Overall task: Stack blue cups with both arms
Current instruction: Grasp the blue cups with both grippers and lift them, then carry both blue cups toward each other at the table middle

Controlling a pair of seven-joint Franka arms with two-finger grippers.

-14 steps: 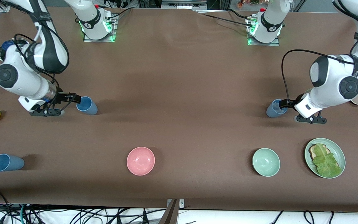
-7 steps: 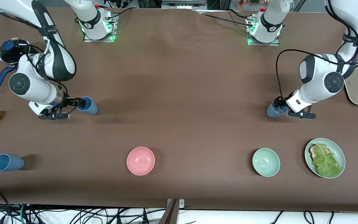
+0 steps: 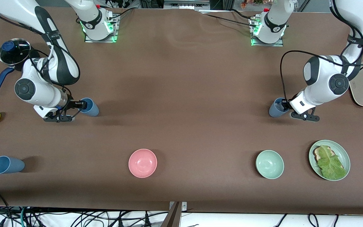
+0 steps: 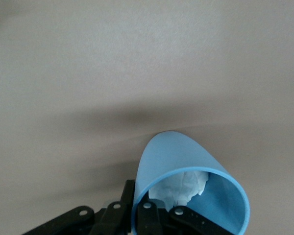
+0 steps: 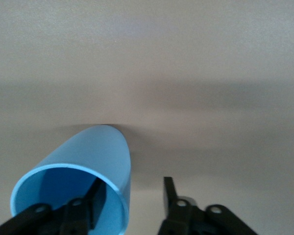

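A: Blue tumblers, count three. Where does each stand?

B: Sky-blue cup [image 3: 88, 107] toward the right arm's end, upright on the brown table [image 3: 181, 94]. Grey-blue cup [image 3: 276, 107] toward the left arm's end, upright. Third blue cup [image 3: 6, 165] near the front edge at the right arm's end, apart from both arms.

A: Grippers?

B: Right gripper [image 3: 80, 104] at the sky-blue cup's rim; its wrist view shows one finger inside the cup [image 5: 81, 188] and one outside, straddling the wall with a gap left. Left gripper [image 3: 285, 103] at the grey-blue cup's rim; its wrist view shows the fingers pinching the wall of that cup [image 4: 186, 188], white crumpled material inside.

A: Other stock?

B: Pink bowl [image 3: 142, 163], mint-green bowl [image 3: 269, 164], both nearer the front camera.
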